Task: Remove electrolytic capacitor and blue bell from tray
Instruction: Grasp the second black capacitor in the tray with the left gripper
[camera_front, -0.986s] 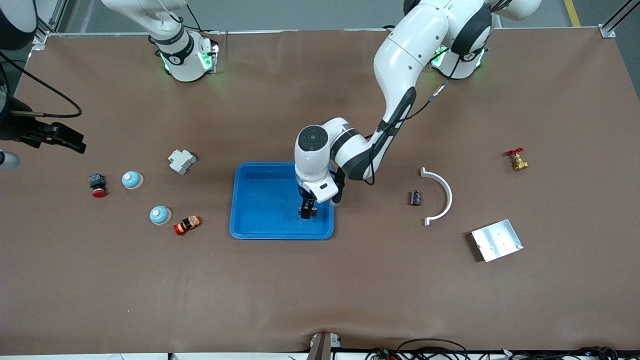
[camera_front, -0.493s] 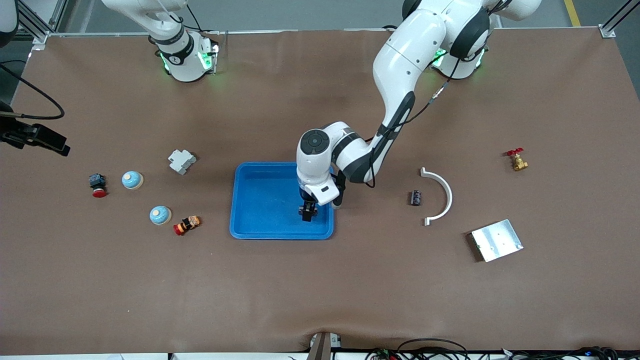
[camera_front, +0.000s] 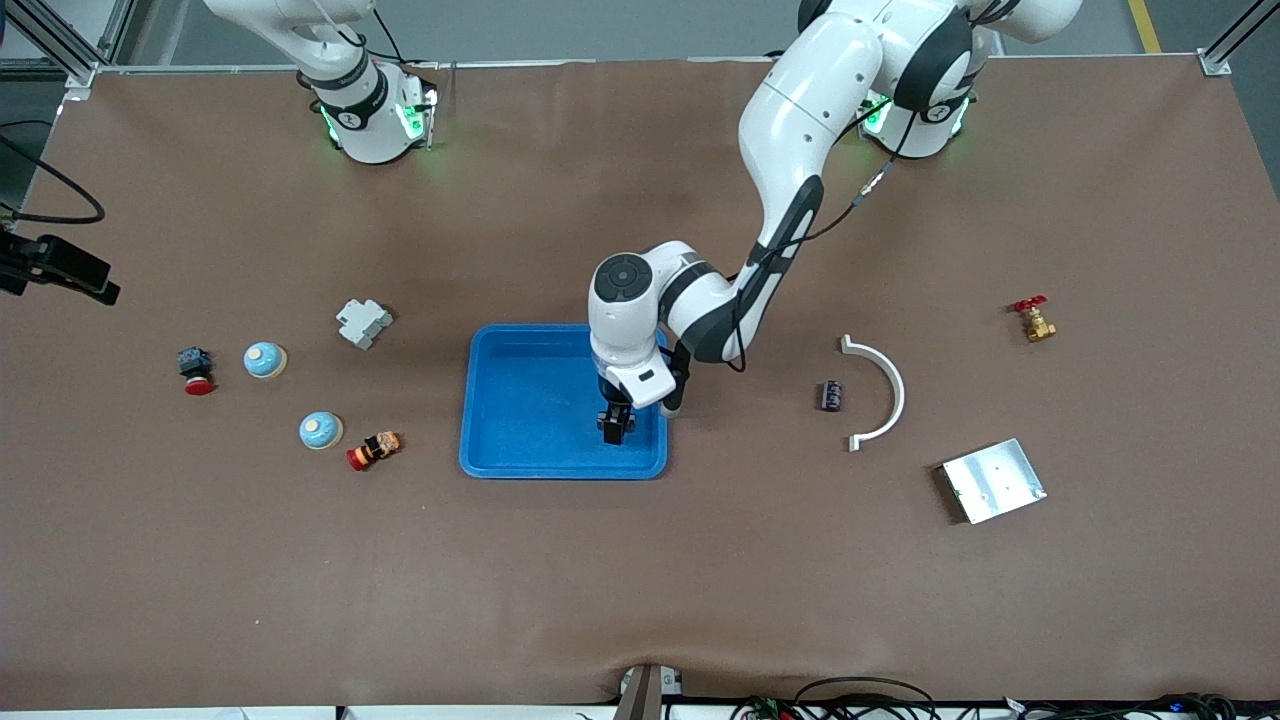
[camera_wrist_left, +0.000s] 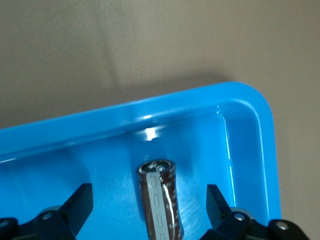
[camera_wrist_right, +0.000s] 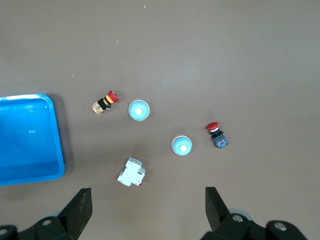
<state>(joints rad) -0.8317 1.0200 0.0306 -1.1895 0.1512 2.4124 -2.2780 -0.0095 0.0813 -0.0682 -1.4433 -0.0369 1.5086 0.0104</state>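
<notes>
My left gripper (camera_front: 617, 428), jaws apart, straddles the capacitor (camera_wrist_left: 161, 200) lying near the blue tray (camera_front: 520, 400) corner; right gripper (camera_wrist_right: 145, 207), apart, hangs over worktop (camera_front: 640, 580).

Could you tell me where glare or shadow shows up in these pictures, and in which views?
Left wrist view: a bright glint sits on the glossy blue plastic tray wall just above the dark cylindrical capacitor, whose sleeve also shines, between the open left gripper fingers. Front view: a soft shadow under the left arm. Right wrist view: even light, faint shadows beside the small parts.
</notes>
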